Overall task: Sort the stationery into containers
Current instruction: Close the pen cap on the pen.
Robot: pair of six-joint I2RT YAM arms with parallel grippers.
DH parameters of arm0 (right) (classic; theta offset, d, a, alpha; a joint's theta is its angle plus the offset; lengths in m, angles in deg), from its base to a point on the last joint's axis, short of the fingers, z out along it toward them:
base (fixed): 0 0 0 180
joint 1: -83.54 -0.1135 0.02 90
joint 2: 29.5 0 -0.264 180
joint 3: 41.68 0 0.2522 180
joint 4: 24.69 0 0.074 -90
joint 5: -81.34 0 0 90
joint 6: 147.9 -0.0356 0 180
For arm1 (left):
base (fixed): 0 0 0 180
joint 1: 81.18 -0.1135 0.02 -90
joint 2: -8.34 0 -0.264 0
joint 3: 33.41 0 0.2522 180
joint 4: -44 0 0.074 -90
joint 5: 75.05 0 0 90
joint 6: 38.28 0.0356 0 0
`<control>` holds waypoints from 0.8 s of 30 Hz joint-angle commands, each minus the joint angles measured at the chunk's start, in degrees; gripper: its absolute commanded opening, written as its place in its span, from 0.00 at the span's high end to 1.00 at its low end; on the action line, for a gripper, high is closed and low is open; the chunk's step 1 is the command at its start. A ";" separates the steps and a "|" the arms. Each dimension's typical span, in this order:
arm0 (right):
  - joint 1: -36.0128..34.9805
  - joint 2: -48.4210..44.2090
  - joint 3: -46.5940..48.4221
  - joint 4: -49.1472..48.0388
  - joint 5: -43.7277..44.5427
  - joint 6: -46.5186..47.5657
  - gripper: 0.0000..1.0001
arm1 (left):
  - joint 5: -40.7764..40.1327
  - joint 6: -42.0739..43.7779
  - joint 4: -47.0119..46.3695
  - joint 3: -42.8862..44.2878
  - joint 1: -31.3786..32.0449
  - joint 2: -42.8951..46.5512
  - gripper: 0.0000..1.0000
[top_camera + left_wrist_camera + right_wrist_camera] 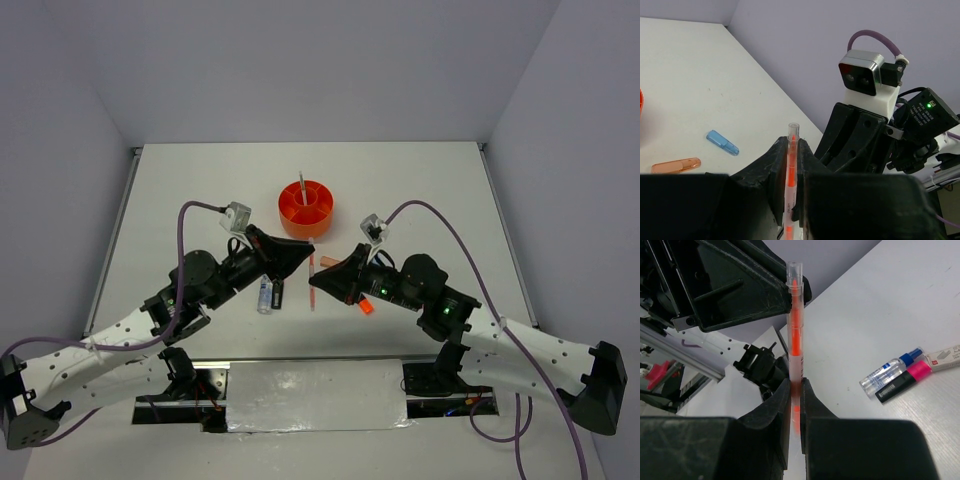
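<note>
Spanning both arms' fingers (771, 407): orange pen (796, 335)

Two arms, same build. Left arm (110, 345) and right arm (530, 345): white shells on the lower links, black joints and black upper links. Black block (602, 385) at each outer end. Purple cable (182, 262) loops up to each wrist. Wrist camera (860, 72): silver-grey face, two lenses, white mount. Green light (929, 105) on a black labelled box. Fingers (765, 170) matte black, wedge-shaped, scuffed pale along the edges
</note>
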 commanded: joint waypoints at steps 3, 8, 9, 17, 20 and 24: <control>-0.22 -1.48 4.64 -4.09 4.42 -0.01 1.00 | 3.90 0.92 -2.77 -1.87 0.27 0.31 0.78; -0.13 0.36 5.79 -2.42 -0.06 2.89 1.00 | 3.99 2.06 -1.36 -1.17 0.27 0.49 0.55; -0.21 0.54 5.61 -2.59 -1.63 3.07 1.00 | 3.81 2.15 -0.75 -0.81 0.27 0.58 0.51; -0.22 1.33 5.00 -2.16 -4.11 3.60 1.00 | 2.49 3.20 0.57 0.59 0.19 1.02 0.79; -0.30 1.86 4.82 -1.98 -5.25 3.95 1.00 | 2.58 3.64 0.49 1.21 0.27 0.75 0.98; -0.30 2.73 4.21 -3.30 -7.80 4.56 0.69 | 4.51 3.29 -0.91 1.21 0.19 0.23 1.00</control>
